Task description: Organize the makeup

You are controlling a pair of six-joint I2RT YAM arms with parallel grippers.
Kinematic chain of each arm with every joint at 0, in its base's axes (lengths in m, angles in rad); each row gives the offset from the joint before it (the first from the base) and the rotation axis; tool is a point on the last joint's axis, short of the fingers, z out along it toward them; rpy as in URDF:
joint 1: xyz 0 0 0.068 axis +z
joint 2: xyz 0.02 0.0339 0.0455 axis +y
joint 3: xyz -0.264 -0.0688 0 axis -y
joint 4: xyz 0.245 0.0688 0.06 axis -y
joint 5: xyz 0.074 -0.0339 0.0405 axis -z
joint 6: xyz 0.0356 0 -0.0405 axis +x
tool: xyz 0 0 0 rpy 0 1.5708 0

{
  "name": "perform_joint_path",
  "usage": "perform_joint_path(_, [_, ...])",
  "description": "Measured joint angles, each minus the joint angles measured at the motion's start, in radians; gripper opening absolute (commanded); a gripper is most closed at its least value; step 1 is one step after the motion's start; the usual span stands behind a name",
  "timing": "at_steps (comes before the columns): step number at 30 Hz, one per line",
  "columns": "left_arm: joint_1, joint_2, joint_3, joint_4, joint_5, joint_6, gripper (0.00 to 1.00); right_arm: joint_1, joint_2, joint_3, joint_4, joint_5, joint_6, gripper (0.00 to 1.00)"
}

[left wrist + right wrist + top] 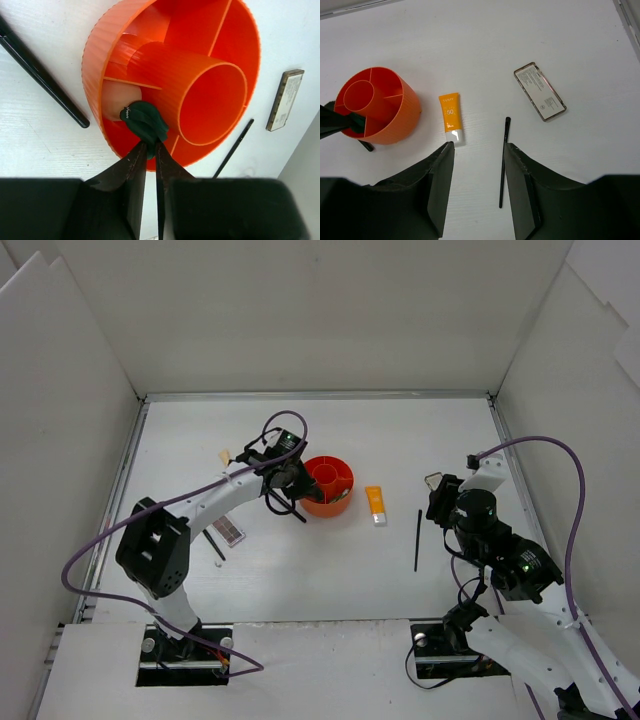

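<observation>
So the left gripper [151,145] had its fingers nearly pressed together, just a thin slit between them, and the tips looked to be pinching a dark green piece [145,121]. It's small, glossy and kind of lumpy, with a few tiny white marks on one end. It sat at the rim of the red-orange holder [100,45], on its near-left side, in an outer wedge right up against the centre tube. A pale beige-pink sponge [116,99] sat in that wedge too, right against the green piece. The holder itself stood around the middle of the table [400,440], with a thick black brush [42,77] lying flat just beside its wall. Just right of the holder was the orange tube [451,117], flat on the table, white cap toward the near side and a "50" printed on it. Further right lay a thin black brush [503,162], running roughly near to far. Further right again and farther back was a flat rectangular case [540,91] with its white label side up. The right gripper [479,146] hung over that area with its fingers partly open and nothing between them. Off to the left, by the left arm, were the brown-pink palette [231,532] and another thin brush [215,545], side by side. A small beige bit [225,454] lay farther back on the left, too small to make out.
</observation>
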Motion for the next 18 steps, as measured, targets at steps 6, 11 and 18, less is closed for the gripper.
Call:
perform_joint_path(6, [0.000, -0.039, 0.000, 0.002, -0.007, 0.011, 0.14, 0.000, 0.000, 0.000, 0.000, -0.010, 0.004, 0.42])
perform_joint_path(11, [0.000, -0.055, 0.000, 0.001, -0.018, 0.018, 0.15, 0.000, 0.000, 0.000, 0.001, -0.017, 0.007, 0.42])
perform_joint_path(18, [0.000, -0.056, 0.000, 0.001, -0.026, 0.022, 0.14, 0.000, 0.000, 0.000, 0.001, -0.018, 0.008, 0.42])
